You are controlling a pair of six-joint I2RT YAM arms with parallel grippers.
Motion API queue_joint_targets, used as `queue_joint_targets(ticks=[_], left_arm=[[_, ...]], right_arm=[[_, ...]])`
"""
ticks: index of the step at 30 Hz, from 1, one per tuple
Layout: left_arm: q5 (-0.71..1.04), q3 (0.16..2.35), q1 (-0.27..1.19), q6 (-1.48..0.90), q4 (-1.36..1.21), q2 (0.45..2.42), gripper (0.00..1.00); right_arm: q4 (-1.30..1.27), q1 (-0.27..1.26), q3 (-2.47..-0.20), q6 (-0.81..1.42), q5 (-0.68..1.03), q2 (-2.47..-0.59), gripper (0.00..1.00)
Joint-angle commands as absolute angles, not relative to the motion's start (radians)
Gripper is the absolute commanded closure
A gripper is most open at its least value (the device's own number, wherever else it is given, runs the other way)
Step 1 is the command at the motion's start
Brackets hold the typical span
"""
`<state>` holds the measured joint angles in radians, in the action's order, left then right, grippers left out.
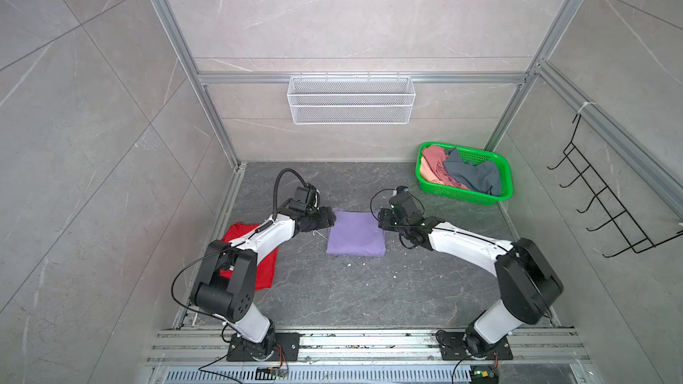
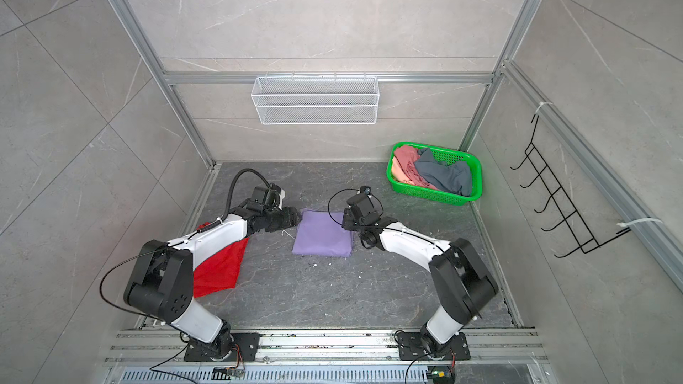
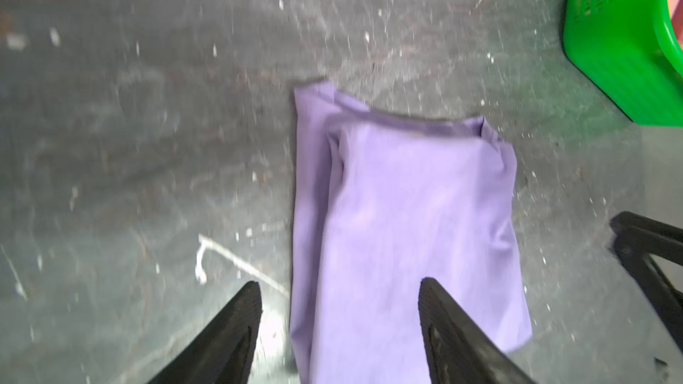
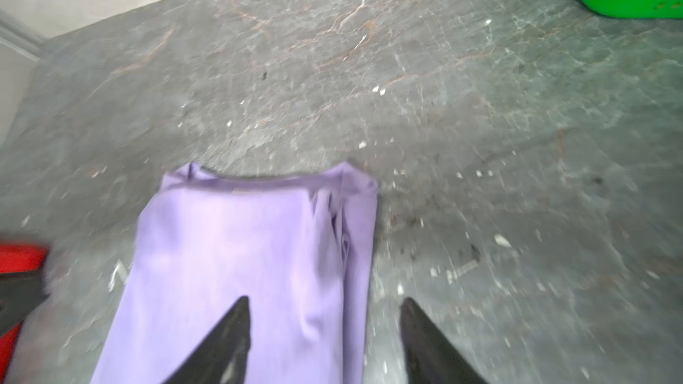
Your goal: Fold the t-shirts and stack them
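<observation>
The lavender tee [image 1: 355, 232] lay folded into a smooth, plain rectangle at the middle of the table [image 1: 332, 289]. The left claw [image 3: 340, 286] and right claw [image 4: 325, 301] flanked it, both gaping and empty. The red tee [image 2: 221, 271] lay flat at the left.

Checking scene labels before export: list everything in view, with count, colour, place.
lavender t-shirt: 1, lavender, folded, table centre
red t-shirt: 1, red, table left, partly under left arm
basket t-shirts: 3 seen, pink, peach, grey-blue, in basket
basket: 1, green, table far right
wire basket: 1, white, back rail
hook rack: 1, black, right wall
table: 1, dark grey, work surface
left gripper: 1, black, open, lavender t-shirt's left edge
right gripper: 1, black, open, its right edge
</observation>
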<state>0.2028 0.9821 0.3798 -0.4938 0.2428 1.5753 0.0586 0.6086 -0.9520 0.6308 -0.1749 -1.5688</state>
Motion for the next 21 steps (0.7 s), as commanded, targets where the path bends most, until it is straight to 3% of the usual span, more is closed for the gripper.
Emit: queue_joint_targets(ticks=[1,6,15,18,21], left_arm=[[0.285,0.916,0.385,-0.560,0.288,1.526,0.29],[0.373,0.797,0.390,-0.725,0.159,1.507,0.31],[0.430,0.675,0.424,-0.921,-0.029,1.555,0.38],[0.416,0.680,0.433,-0.933,-0.049,1.574,0.53],[0.412,0.702,0.451,-0.922,-0.056,1.590,0.80]], right_arm=[[0.027,0.614,-0.825,0.804,-0.070,-1.483,0.31],[-0.080,0.646,-0.692,0.988,-0.007,-1.404,0.26],[-0.307,0.772,-0.522,1.277,-0.059,-1.370,0.20],[-0.411,0.800,-0.488,1.334,-0.087,-1.411,0.19],[-0.539,0.816,-0.479,1.389,-0.081,-1.494,0.19]])
